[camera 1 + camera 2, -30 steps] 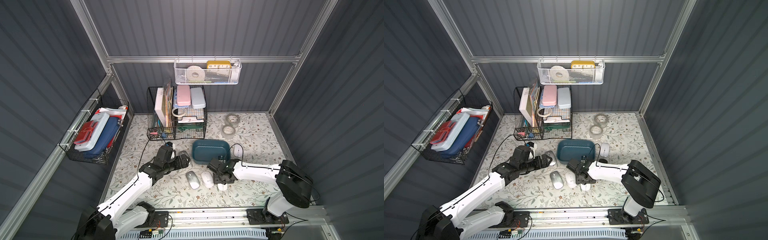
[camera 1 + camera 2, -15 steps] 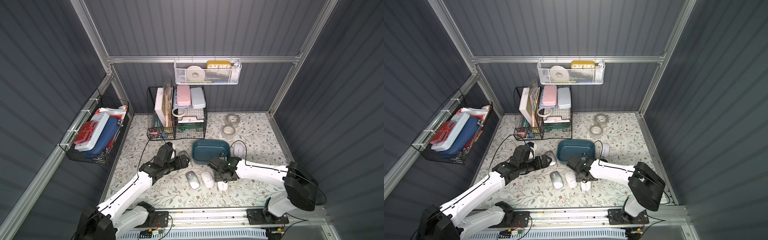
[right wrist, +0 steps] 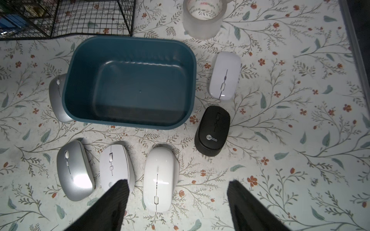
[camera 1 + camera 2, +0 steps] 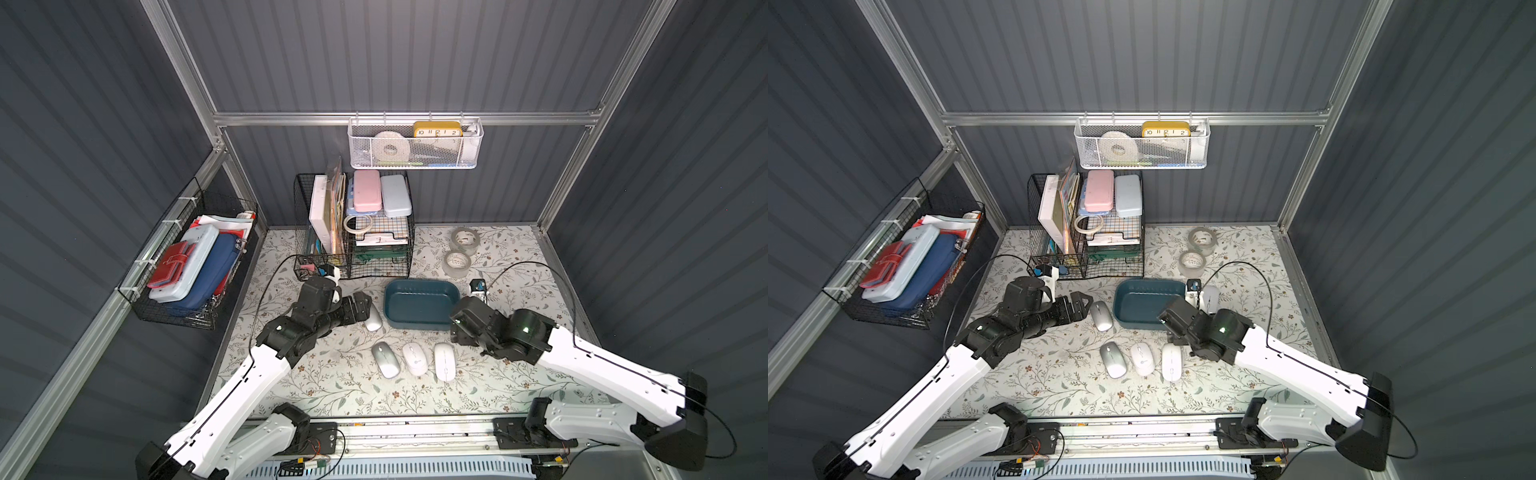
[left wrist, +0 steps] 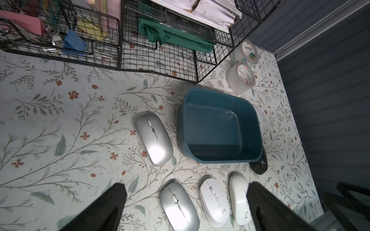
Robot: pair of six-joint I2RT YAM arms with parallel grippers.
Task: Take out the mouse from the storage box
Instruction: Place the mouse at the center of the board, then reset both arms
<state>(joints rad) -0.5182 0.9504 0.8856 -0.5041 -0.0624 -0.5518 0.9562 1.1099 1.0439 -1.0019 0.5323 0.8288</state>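
While mice (image 3: 158, 180) lie outside storage box (image 3: 140, 90), left gripper (image 5: 186, 185), right gripper (image 3: 177, 182) spread, seemingly empty

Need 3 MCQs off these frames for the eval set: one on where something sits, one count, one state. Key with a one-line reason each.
1. Where is the black mouse?
A. Inside the storage box
B. On the mat, beside the storage box
C. In the wire basket

2. How many mice lie on the mat, black one included?
A. Three
B. Nine
C. Six

3. What state is the storage box in?
A. Upright and empty
B. Upright with two mice inside
C. Flipped upside down

Key:
1 B: the right wrist view shows it on the floral mat, off one end of the box.
2 C: two silver, three white and one black.
3 A: both wrist views show its bare floor.
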